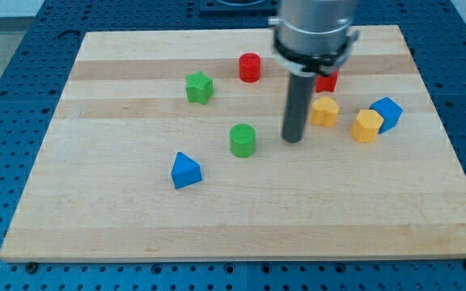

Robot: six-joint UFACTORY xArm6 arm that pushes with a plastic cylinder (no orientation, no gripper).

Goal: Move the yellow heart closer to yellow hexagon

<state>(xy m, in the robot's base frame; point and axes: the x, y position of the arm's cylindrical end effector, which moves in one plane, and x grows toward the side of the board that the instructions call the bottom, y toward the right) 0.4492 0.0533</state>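
The yellow heart [324, 111] lies on the wooden board right of centre. The yellow hexagon [366, 126] lies a short way to its right and slightly lower, with a small gap between them. My tip [294, 140] rests on the board just left of and a little below the yellow heart, close to it but apart from it. The dark rod rises from the tip to the arm's grey body at the view's top.
A blue block [387, 113] touches the yellow hexagon's upper right. A red block [327, 81] sits partly behind the rod, above the heart. A red cylinder [250, 67], green star-like block [199, 87], green cylinder [243, 140] and blue triangle [185, 170] lie to the left.
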